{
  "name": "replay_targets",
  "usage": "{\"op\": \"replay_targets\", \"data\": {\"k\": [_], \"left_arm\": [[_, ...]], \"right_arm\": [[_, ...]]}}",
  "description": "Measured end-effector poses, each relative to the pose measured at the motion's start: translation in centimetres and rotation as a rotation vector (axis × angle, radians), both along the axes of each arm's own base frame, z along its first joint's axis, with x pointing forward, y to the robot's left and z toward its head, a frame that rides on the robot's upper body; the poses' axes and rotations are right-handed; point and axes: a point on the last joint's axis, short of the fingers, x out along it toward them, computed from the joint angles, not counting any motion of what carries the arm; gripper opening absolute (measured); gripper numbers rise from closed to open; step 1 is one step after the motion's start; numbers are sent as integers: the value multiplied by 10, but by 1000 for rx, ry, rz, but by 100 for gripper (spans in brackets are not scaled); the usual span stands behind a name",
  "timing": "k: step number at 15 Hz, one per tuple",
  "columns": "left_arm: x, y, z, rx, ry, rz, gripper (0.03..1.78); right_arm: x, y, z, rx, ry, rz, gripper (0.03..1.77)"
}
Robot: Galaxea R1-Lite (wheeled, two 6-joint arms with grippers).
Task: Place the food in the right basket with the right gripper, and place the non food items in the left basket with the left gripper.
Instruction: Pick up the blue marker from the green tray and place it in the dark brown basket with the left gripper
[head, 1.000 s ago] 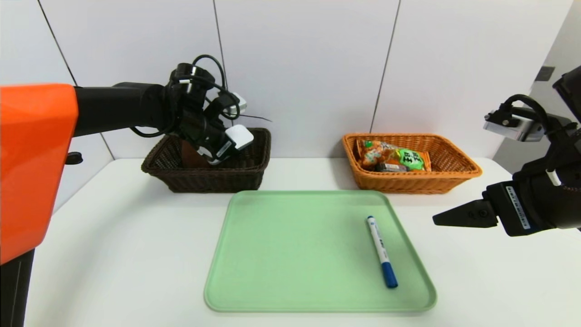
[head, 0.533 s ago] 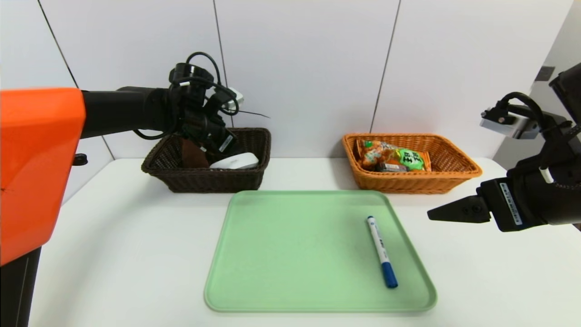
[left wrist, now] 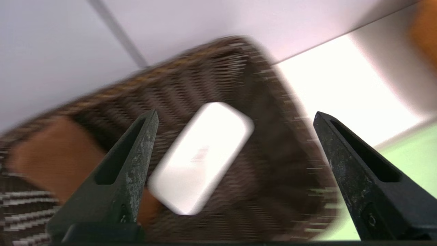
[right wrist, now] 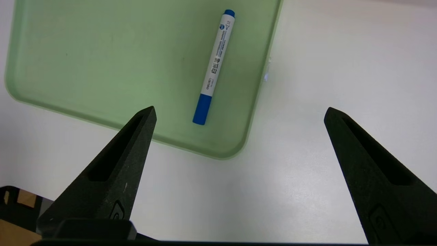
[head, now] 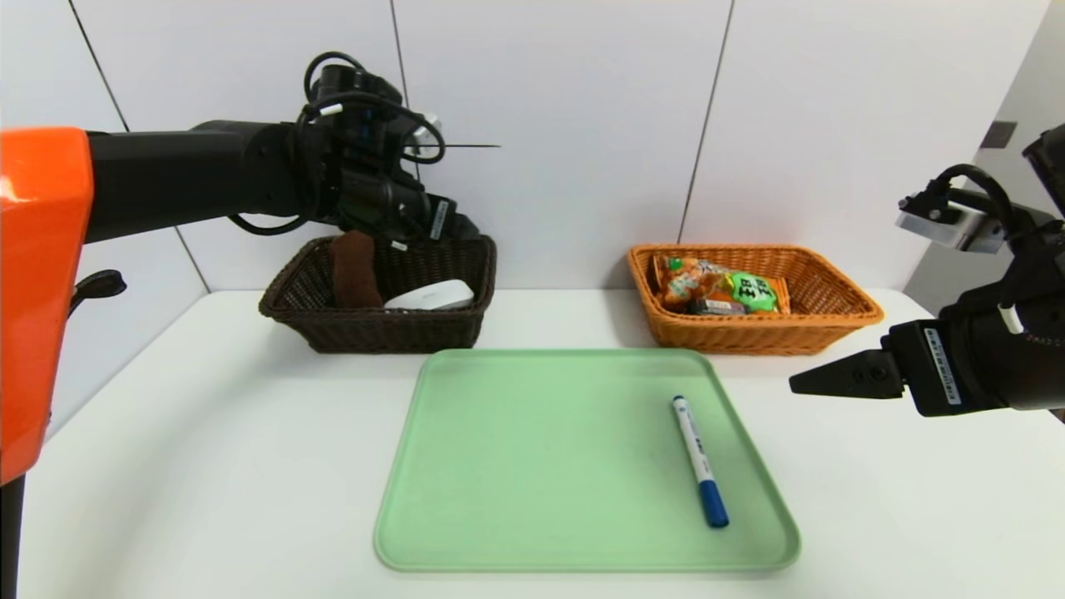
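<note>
— What's been moving?
— The left hand point(left wrist: 235, 118) is rising above the dark basket point(head: 374, 331), spread and empty.
— Nearest?
— A blue-capped marker point(head: 700, 462), reading "WHITEBOARD MARKER", is lying on the green tray point(head: 541, 466). The right hand point(right wrist: 240, 109) is hovering beside the tray, spread.
— Beyond?
— A white object point(head: 431, 296) is resting in the dark basket; snack packets point(head: 724, 283) are filling part of the orange one point(head: 765, 334).

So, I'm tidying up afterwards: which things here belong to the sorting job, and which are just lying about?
Part of the job:
- marker on the green tray
- white box-like item and brown item, in the dark basket
- snack packets, in the orange basket

Just lying about:
- nothing I can make out
</note>
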Motion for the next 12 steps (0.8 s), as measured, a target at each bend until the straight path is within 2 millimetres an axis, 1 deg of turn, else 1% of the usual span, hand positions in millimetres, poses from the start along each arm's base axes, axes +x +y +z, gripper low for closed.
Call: {"op": "replay_targets", "data": {"k": [3, 6, 9, 12], "left_arm": [[-33, -46, 6, -91, 71, -13, 164], [-66, -85, 3, -142, 180, -30, 166], [-94, -115, -2, -164, 245, 5, 167], [-117, -140, -11, -149, 302, -9, 168]], "right_arm": [[1, -3, 2, 20, -1, -43, 170], [4, -8, 7, 48, -45, -74, 170], [3, -12, 8, 53, -54, -92, 170], [3, -14, 9, 55, -61, -100, 170]]}}
